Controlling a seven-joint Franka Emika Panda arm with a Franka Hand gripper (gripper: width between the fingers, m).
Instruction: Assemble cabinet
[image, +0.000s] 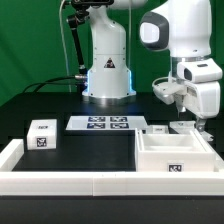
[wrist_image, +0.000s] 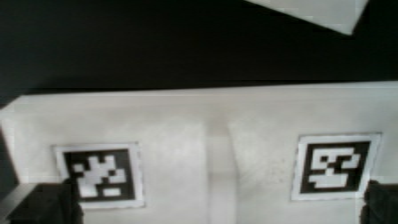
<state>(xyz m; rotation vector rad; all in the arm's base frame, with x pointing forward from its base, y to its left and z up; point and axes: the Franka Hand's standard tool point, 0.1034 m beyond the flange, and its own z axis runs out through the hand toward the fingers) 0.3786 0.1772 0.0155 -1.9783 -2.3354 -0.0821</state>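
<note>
Robot workspace as I see it from my remote station: a black table (image: 90, 150) before a green backdrop, with the arm's white base (image: 106, 65) at the back centre.

In the exterior view, the cabinet body (image: 160, 165), an open-topped white box with a square tag on its front wall, sits at the exterior view's right, near the front. A low white border rail (image: 60, 182) runs along the front edge just beside it. Just behind the box lies a small white piece (image: 157, 129). A small white block (image: 42, 135) with a tag on its face stands well apart, at the exterior view's left. Between them, further back, the marker board (image: 100, 123) lies flat.

The gripper (image: 197, 121) hangs low just behind the cabinet body, pointing down. I cannot tell whether it touches the box.

In the wrist view, the gripper (wrist_image: 214, 205) has its jaws spread wide, and two dark fingers show at the frame's bottom corners. Beyond the fingers lies a white surface (wrist_image: 214, 120) with a faint seam down its middle and two black-and-white tags (wrist_image: 98, 175) side by side. I cannot tell which part this is. The picture is blurred.
</note>
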